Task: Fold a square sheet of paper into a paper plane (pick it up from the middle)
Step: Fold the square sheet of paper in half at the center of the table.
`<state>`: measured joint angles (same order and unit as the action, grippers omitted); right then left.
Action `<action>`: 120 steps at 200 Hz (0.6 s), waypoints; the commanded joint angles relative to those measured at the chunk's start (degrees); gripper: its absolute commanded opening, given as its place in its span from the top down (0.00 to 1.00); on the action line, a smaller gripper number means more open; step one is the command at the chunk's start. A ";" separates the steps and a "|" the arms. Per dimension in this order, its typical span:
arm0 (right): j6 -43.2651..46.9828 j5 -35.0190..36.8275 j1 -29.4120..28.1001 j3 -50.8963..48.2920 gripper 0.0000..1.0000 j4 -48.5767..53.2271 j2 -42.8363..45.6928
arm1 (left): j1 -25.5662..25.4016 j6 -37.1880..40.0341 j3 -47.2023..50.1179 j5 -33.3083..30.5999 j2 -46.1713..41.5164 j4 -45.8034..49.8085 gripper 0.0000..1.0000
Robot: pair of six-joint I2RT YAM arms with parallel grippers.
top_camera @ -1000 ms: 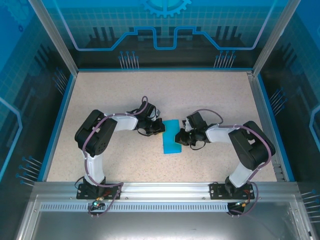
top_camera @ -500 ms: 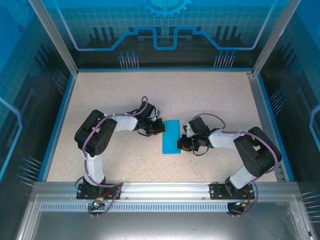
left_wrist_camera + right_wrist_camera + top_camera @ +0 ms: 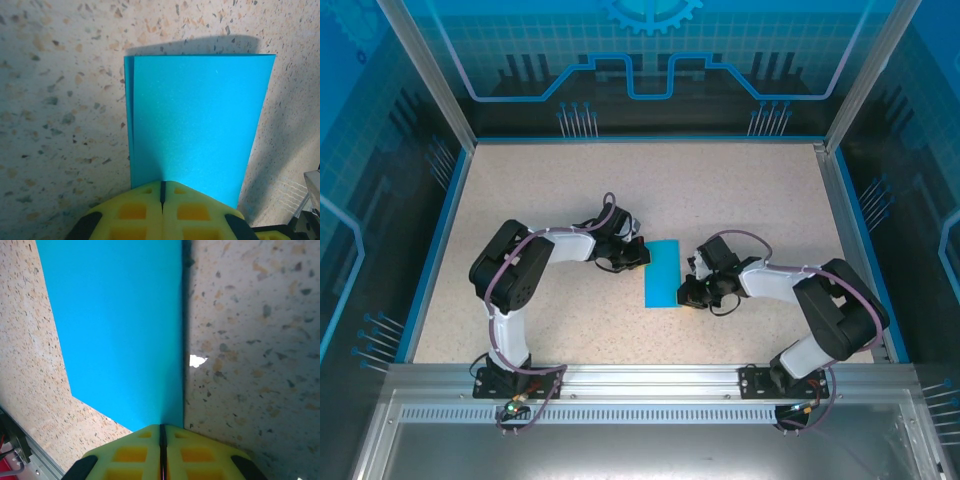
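Shut left claw at the bottom centre of the left wrist view, yellow fingertips together along a hairline seam. Tip lying over the near edge of a bright cyan-blue sheet of paper folded to a narrow rectangle, paper beneath the fingers rather than between them. Just beyond, two layers visible at the paper's left edge, slightly out of line. Past that, speckled beige tabletop.

Shut right claw likewise at the bottom centre of the right wrist view, yellow tips closed on each other, resting at the paper's lower right corner beside its straight right edge. Small white fleck on the tabletop just right of that edge.

From overhead: arm bases at the bottom of the frame, both arms bent inward toward mid-table. Folded paper flat at centre, left claw touching its upper left corner, right claw touching its lower right side. Farther up, blue rim along the table's back edge.
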<state>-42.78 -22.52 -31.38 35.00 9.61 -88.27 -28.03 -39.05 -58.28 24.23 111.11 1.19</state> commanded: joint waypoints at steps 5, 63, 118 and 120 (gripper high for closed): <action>0.60 2.14 -1.58 -0.72 0.90 9.83 1.58 | 0.16 -0.47 4.56 -10.78 5.04 12.70 1.00; 0.23 5.64 -1.63 6.48 0.89 1.46 3.97 | 0.19 0.10 3.97 -10.42 4.91 13.13 1.00; 0.07 2.51 -1.14 12.16 0.90 -4.85 -8.65 | 0.11 0.64 3.57 -10.41 3.77 14.35 1.00; 0.20 2.34 -1.21 12.23 0.90 -4.79 -8.91 | 0.11 0.64 3.51 -10.42 3.77 14.45 1.00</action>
<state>-42.85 -18.48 -32.60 45.54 6.72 -93.84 -28.03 -39.00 -58.35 24.21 111.00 1.34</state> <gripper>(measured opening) 0.105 0.050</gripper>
